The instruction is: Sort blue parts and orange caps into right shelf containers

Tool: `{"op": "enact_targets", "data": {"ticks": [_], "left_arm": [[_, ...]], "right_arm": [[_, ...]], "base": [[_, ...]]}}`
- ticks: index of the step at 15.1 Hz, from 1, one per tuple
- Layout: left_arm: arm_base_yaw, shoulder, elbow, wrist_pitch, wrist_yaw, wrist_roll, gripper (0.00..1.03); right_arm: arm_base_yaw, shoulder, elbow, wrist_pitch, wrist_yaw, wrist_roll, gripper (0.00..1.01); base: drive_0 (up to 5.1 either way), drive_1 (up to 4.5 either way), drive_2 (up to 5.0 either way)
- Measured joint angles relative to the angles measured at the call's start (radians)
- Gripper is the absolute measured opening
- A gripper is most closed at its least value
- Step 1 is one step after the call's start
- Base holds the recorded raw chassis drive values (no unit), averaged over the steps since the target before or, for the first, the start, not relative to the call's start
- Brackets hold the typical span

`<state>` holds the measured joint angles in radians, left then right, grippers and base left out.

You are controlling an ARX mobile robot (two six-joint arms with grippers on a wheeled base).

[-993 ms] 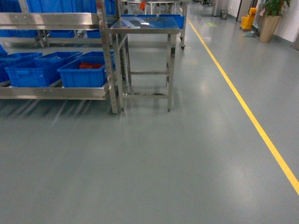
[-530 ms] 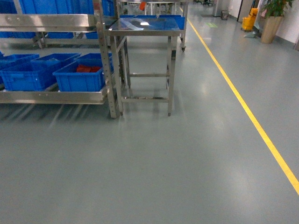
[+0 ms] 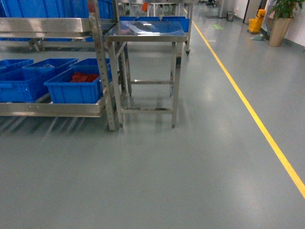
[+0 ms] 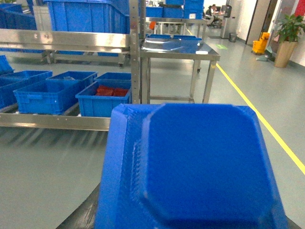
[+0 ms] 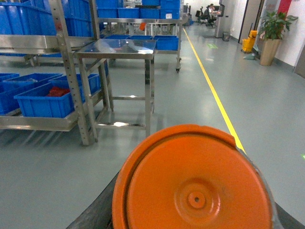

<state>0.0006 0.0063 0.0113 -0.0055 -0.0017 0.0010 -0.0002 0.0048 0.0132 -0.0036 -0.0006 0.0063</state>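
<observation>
A large blue part (image 4: 190, 167) fills the lower left wrist view, held close to the camera by my left gripper; only a dark finger edge (image 4: 83, 217) shows beneath it. An orange cap (image 5: 193, 183), round with a small centre hole, fills the lower right wrist view in my right gripper, whose dark fingers (image 5: 95, 212) peek out below. Blue containers (image 3: 71, 88) stand on the low steel shelf (image 3: 52, 109) at the left; the nearest one holds red-orange pieces (image 3: 83, 76). Neither gripper shows in the head view.
A steel table (image 3: 143, 31) stands next to the shelf's upright post (image 3: 102, 71). A yellow floor line (image 3: 248, 109) runs along the right. A potted plant (image 3: 279, 28) and a yellow bucket (image 3: 261, 21) stand far right. More blue bins (image 3: 43, 8) fill the upper shelf.
The head view has rolled closer: the table and shelf look larger and lower, and the shelf bins have slid toward the left edge.
</observation>
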Motion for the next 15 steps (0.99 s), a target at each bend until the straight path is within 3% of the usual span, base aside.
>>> {"op": "enact_targets", "data": {"ticks": [15], "left_arm": [[0.000, 0.000, 0.000, -0.002, 0.002, 0.000, 0.42]], "right_arm": [[0.000, 0.000, 0.000, -0.003, 0.000, 0.000, 0.44]], "base": [[0.0, 4.29, -4.3]]}}
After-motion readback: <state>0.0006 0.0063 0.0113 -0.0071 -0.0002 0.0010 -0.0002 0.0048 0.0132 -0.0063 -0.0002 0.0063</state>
